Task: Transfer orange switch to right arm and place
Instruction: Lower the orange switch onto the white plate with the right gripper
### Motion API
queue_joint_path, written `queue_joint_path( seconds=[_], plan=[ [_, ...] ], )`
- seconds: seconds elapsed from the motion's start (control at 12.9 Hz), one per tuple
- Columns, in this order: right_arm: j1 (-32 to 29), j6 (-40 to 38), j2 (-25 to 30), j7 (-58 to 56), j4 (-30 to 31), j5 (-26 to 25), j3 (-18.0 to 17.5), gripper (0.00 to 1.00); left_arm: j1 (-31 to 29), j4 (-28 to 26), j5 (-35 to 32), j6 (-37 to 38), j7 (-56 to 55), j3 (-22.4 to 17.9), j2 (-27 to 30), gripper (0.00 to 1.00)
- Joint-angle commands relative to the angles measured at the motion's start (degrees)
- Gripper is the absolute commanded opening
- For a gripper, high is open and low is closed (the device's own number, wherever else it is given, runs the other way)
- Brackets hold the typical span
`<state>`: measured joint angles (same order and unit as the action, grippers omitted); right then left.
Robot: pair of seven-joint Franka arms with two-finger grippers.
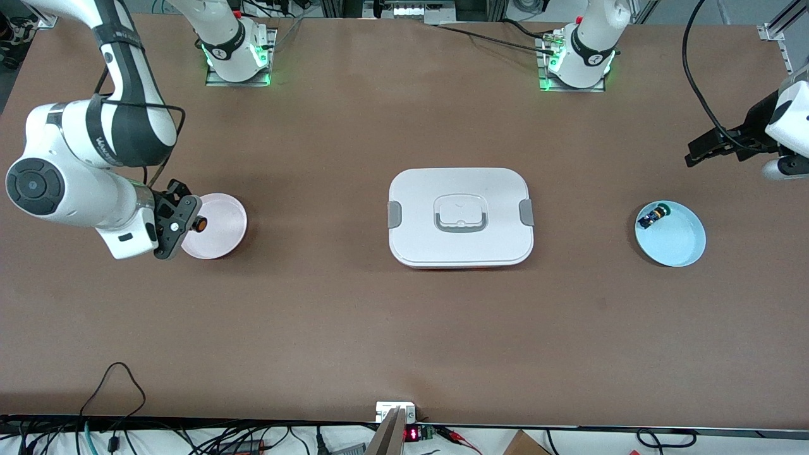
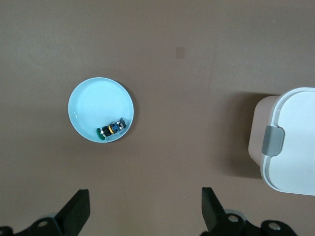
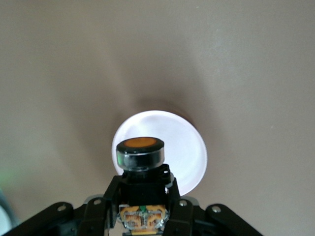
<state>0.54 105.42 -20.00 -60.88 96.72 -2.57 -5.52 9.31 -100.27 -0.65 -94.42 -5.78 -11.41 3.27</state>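
Observation:
The orange switch (image 1: 200, 223), black with an orange cap, is held in my right gripper (image 1: 189, 222) over the edge of the pink plate (image 1: 222, 237) toward the right arm's end of the table. In the right wrist view the switch (image 3: 140, 151) sits clamped between the black fingers, cap facing up toward the camera, and the gripper (image 3: 142, 189) is shut on its body. My left gripper (image 1: 698, 149) is open and empty, up in the air over bare table at the left arm's end. In its own view (image 2: 145, 196) the fingers stand wide apart.
A light blue plate (image 1: 681, 245) near the left arm's end holds a small dark blue-and-green part (image 1: 652, 216); both show in the left wrist view, plate (image 2: 93, 105) and part (image 2: 112, 129). A white lidded container (image 1: 461, 246) stands mid-table, also in the left wrist view (image 2: 295, 147).

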Motion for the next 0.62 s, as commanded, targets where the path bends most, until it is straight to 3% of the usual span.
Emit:
queue_joint_path(
  seconds=[0.0, 0.15, 0.54],
  plan=[
    [-2.03, 6.0, 1.19, -6.34, 6.01, -0.86, -0.81, 0.15, 0.18, 2.97, -2.25, 0.64, -0.2, 0.86, -1.94, 1.0],
    [-2.91, 10.65, 1.19, -11.07, 9.09, -1.03, -0.81, 0.15, -0.17, 5.69, -2.16, 0.99, -0.2, 0.78, -3.35, 1.0],
    [-3.97, 22.35, 1.19, -16.45, 16.91, -1.91, -0.81, 0.15, -0.17, 6.49, -2.16, 0.73, -0.11, 0.86, -4.23, 1.0]
  ],
)
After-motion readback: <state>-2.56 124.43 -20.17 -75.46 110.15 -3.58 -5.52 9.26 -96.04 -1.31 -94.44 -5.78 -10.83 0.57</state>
